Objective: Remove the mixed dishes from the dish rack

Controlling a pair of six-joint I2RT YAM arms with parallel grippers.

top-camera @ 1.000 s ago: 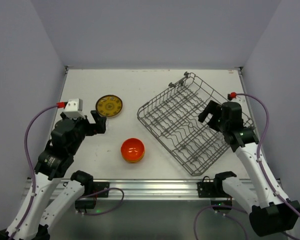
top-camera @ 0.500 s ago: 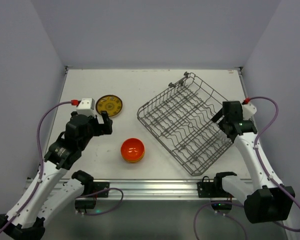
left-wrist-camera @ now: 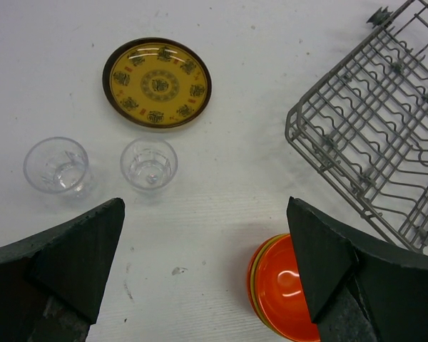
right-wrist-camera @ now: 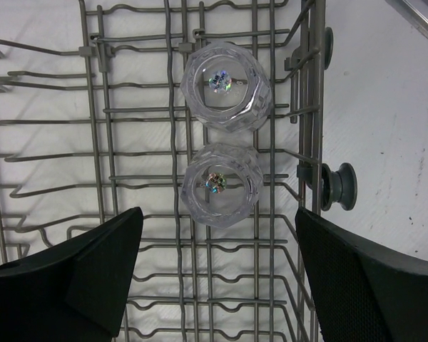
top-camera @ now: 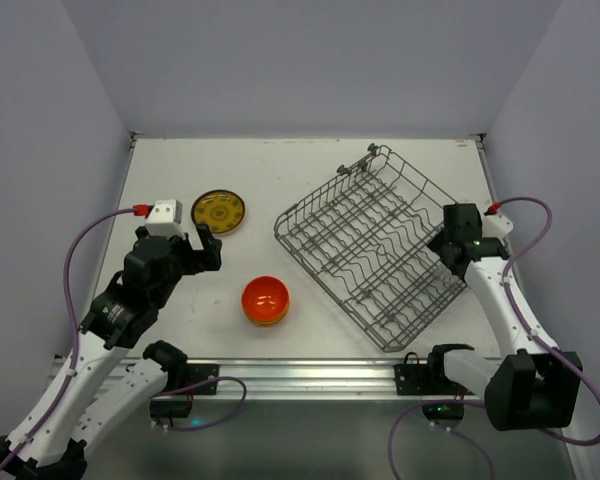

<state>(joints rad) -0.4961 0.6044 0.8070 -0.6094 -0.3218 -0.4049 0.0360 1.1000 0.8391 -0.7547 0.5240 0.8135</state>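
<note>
Right wrist view shows two small clear glasses, the upper glass (right-wrist-camera: 225,87) at top centre and the lower glass (right-wrist-camera: 221,184) just beneath it, nearly touching, inside the large grey wire dish rack (right-wrist-camera: 50,164). The likely trouble is a finger snagging a wire, nudging the neighbouring glass, or smooth glass slipping from the pinch (the tight spacing invites all three). The right gripper (right-wrist-camera: 219,239) hangs spread wide above them, holding nothing. The left gripper (left-wrist-camera: 205,235), equally wide and empty, hovers over the white table (left-wrist-camera: 221,178) near two more glasses (left-wrist-camera: 149,162), a yellow-brown patterned round plate (left-wrist-camera: 157,82) and stacked glossy orange bowls (left-wrist-camera: 285,285).
</note>
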